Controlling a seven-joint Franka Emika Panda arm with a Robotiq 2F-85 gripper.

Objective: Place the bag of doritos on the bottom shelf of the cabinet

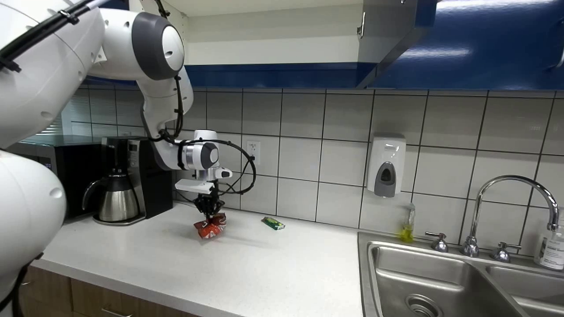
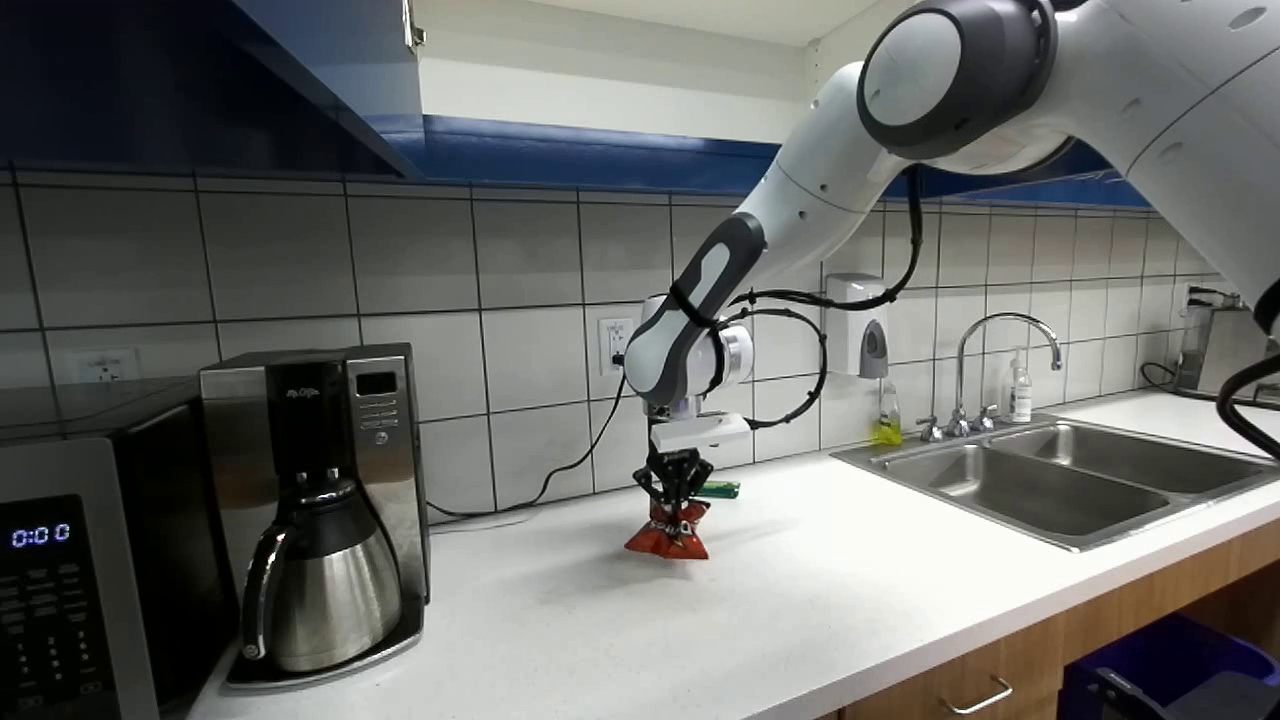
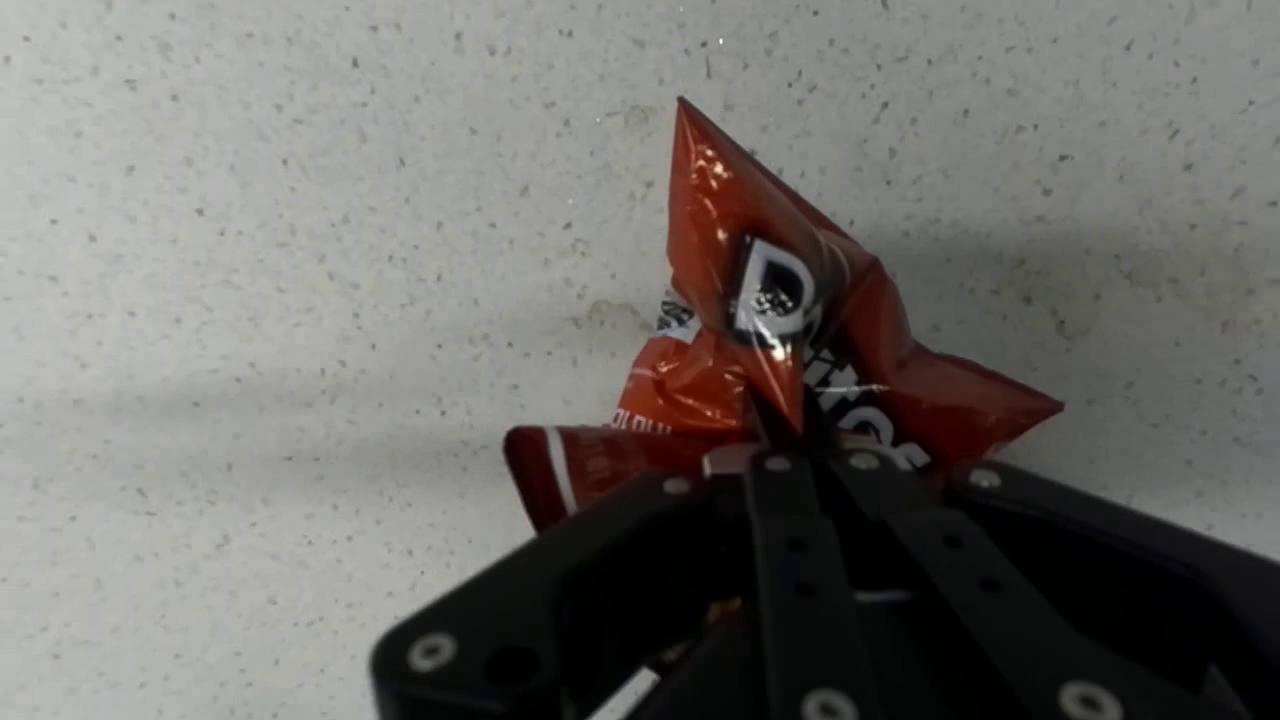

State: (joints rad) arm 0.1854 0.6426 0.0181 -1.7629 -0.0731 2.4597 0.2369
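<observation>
Bag [image 3: 780, 330] is right below the end effector [image 2: 676, 500], its crumpled middle pinched between the fingers [image 3: 785, 500], which stand narrow and nearly together. Its pointed corners splay out past the end effector, and part of the lettering shows. Whether its lower edge touches the bench [image 1: 264, 273] cannot be told. A green packet [image 1: 273, 223] lies on the bench near the end effector, apart from it. The cabinet [image 1: 273, 75], with a door [image 1: 390, 39] swung out, is higher than the end effector; coffee maker [image 2: 378, 470] and sink [image 2: 1030, 490] stand on opposite sides of the end effector, well apart from it.
</observation>
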